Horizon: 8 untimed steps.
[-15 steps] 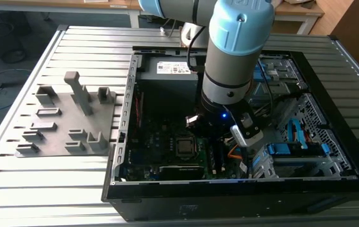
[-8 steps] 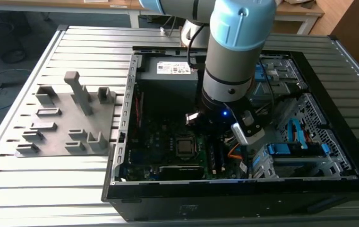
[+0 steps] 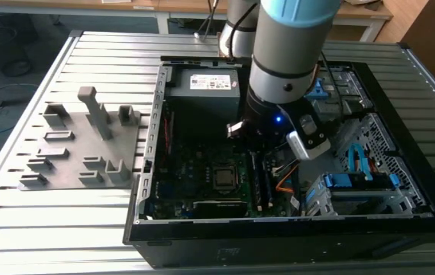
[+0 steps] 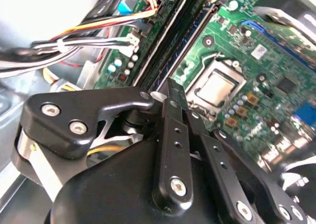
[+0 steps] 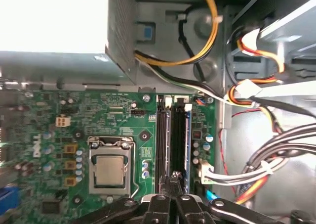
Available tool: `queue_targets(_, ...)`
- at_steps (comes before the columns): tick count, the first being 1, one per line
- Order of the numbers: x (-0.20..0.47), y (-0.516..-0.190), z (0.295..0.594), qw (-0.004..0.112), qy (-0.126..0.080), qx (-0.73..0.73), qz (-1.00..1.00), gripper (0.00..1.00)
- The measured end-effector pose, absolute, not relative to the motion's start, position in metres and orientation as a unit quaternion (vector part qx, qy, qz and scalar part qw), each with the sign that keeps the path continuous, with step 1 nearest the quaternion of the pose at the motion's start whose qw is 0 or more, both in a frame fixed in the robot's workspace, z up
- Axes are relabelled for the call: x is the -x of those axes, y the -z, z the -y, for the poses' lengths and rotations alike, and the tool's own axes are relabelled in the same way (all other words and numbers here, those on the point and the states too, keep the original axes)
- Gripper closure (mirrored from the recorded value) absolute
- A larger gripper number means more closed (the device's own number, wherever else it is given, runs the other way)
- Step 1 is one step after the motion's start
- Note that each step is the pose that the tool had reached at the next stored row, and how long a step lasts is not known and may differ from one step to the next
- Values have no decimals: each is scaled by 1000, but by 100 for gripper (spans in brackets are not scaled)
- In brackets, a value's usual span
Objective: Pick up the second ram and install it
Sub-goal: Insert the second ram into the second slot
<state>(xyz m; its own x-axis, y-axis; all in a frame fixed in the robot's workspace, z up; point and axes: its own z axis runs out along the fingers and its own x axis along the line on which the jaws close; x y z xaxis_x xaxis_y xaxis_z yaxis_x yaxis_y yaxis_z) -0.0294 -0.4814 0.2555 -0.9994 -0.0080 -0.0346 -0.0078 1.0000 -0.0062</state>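
Hovering low inside the open black computer case (image 3: 150, 172), the black gripper (image 5: 170, 182) had its fingers pressed together directly above the long, thin second ram (image 5: 164, 140), whose long axis ran straight ahead along its motherboard slot.

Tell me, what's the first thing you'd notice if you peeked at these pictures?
The big robot arm reaching down into an open black computer case, in the middle of the exterior view. Inside lies a green motherboard with a shiny square processor, and the gripper hovers right over the long memory slots beside it. On the exterior view's left, a grey plastic fixture tray sits on the slatted metal table.
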Motion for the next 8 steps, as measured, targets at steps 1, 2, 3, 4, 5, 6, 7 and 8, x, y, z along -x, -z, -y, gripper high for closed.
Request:
queue_targets(1,29,-260,481,18,3,4,-1000,90)
queue_targets(2,29,-263,481,18,3,4,-1000,90)
queue_targets(3,29,-264,481,18,3,4,-1000,90)
queue_targets(4,29,-264,481,18,3,4,-1000,90)
queue_targets(5,29,-264,481,18,3,4,-1000,90)
queue_targets(6,29,-264,481,18,3,4,-1000,90)
queue_targets(7,29,-264,481,18,3,4,-1000,90)
queue_targets(8,29,-264,481,18,3,4,-1000,90)
